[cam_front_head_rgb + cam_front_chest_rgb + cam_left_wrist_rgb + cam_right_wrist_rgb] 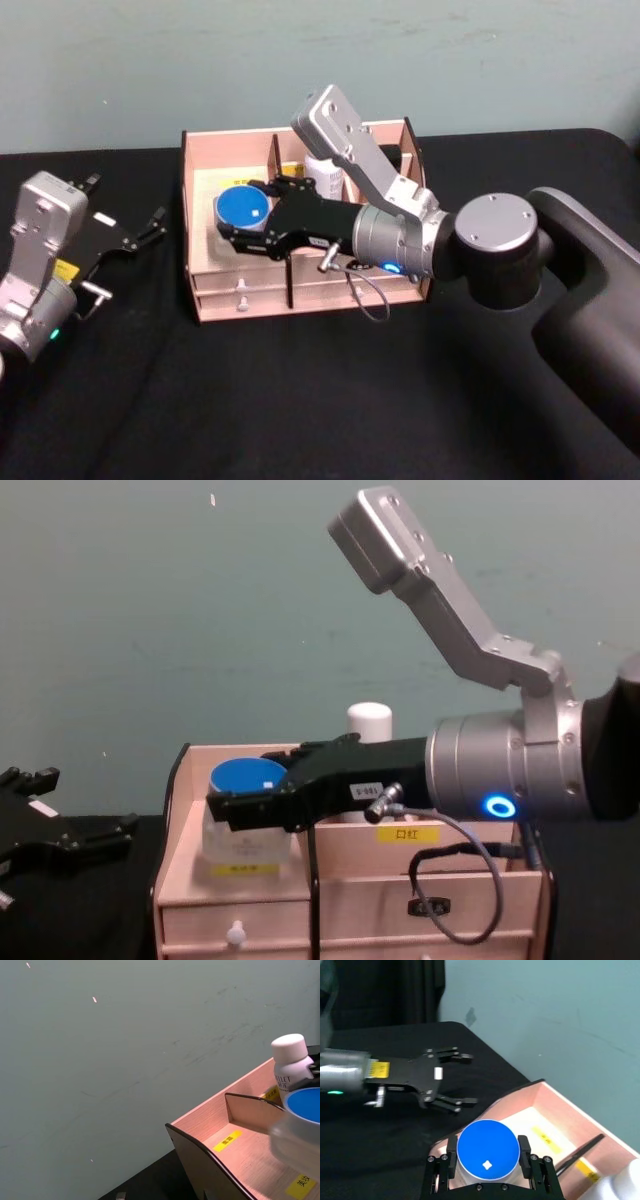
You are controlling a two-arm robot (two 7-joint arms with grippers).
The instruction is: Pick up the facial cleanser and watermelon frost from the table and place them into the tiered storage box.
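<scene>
My right end effector (232, 222) was clamped on the blue-lidded jar (242, 212), centre-left of frame, over the tiered storage box (300, 290); my left end effector (150, 228) sat spread apart at far left.

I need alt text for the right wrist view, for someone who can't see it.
The right pincer grips a blue-lidded round jar between its fingers, above the left end compartment of the tiered storage box. Beyond it, the left pincer hovers open over the black table, beside the box.
</scene>
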